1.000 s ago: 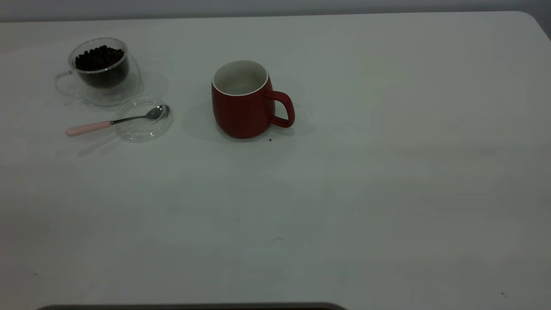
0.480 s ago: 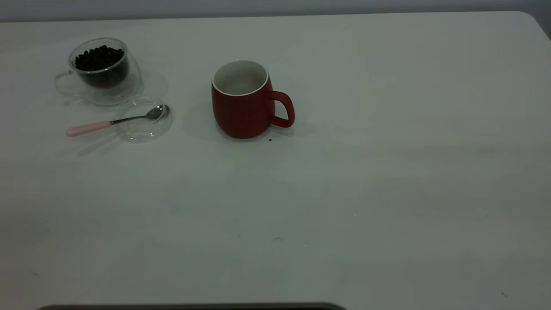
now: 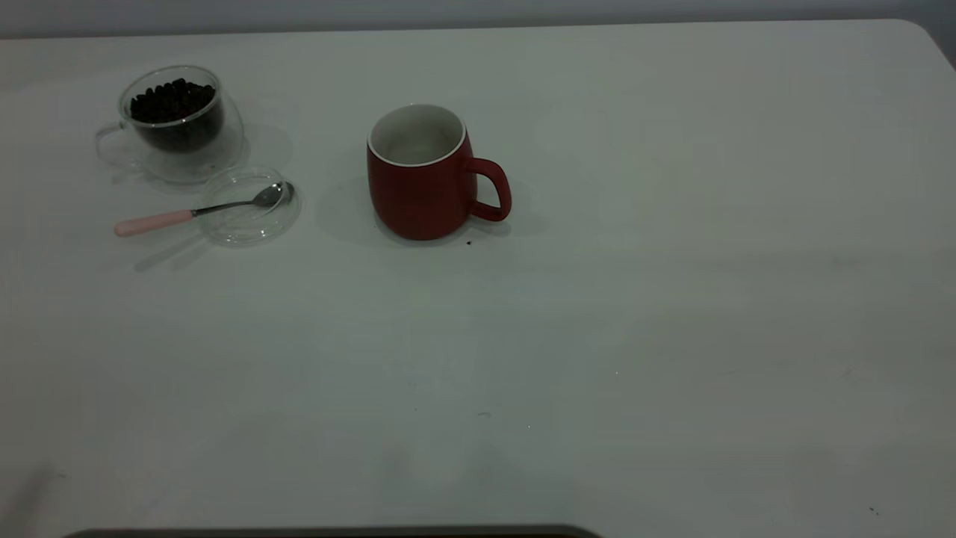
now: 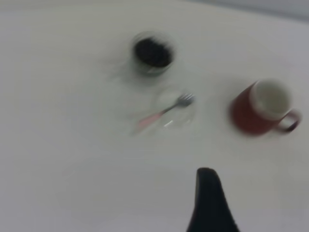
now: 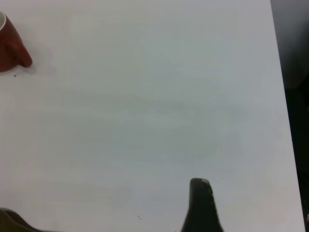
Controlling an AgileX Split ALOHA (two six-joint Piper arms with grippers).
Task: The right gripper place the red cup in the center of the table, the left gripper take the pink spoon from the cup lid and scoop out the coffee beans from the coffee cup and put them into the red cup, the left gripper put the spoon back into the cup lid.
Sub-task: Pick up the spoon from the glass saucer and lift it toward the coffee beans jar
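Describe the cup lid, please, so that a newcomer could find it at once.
On the white table, look to the far left corner, where the clear glass coffee cup holds dark beans. Just in front of it lies the cup lid, a flat clear disc. Unlike the cups, it has a pink spoon resting across it.

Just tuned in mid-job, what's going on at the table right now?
Nothing is being held. The red cup stands upright near the back edge of the table, looking empty. The pink spoon rests with its bowl in the cup lid, beside the coffee cup full of coffee beans. The left gripper hangs above the table, short of the spoon.
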